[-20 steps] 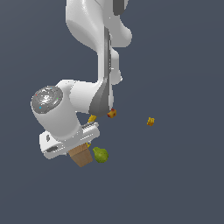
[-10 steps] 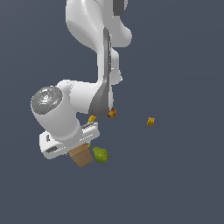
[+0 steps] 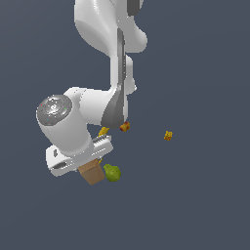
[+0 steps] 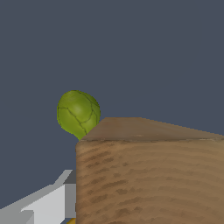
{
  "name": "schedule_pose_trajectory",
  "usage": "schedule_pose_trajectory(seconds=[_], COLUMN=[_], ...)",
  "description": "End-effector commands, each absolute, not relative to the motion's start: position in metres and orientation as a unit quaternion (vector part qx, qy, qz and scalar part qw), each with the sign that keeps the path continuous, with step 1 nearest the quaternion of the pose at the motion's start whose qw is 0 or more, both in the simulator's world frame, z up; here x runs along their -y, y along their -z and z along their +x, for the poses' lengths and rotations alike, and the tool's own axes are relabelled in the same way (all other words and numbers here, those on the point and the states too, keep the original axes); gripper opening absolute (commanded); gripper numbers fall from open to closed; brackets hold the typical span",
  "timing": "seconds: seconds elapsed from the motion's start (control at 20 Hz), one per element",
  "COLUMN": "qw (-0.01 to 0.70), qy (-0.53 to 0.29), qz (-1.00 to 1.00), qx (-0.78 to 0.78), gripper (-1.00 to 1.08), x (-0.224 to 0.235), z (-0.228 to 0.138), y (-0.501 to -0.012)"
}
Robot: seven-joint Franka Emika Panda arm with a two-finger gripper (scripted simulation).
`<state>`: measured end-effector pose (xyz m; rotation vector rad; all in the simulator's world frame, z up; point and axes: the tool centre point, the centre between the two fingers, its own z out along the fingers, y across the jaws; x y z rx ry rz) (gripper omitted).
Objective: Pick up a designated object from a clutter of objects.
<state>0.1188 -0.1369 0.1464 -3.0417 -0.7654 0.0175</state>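
Observation:
The brown wood-grained block (image 3: 92, 174) lies just under my white hand, with the green pear (image 3: 113, 173) close beside it on the exterior view's right. My gripper (image 3: 89, 166) reaches down over the block, and the hand hides most of its fingers. The wrist view is largely filled by the block (image 4: 148, 175), with the pear (image 4: 78, 112) behind its corner. One grey finger (image 4: 48, 203) lies flush against the block's side. The other finger is out of view. The gripper appears shut on the block.
A yellow banana (image 3: 103, 131) and a red-yellow fruit (image 3: 125, 127) lie partly behind the arm's forearm. A small yellow-orange object (image 3: 168, 135) sits alone farther to the exterior view's right. The surface is plain dark grey.

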Motion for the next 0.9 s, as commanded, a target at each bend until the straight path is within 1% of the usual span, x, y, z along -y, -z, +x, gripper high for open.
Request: schedule_pose_trajectory(seconds=[0.0, 0.3, 0.85], qw=[0.000, 0.000, -0.001], qy=[-0.001, -0.001, -0.001], qz=[-0.970, -0.970, -0.970], qx=[0.244, 0.244, 0.244], gripper=[-1.00, -1.00, -1.00], x=[0.131, 0.106, 0.040], z=[0.121, 0.117, 0.108], y=[-0.162, -0.206, -0.321])
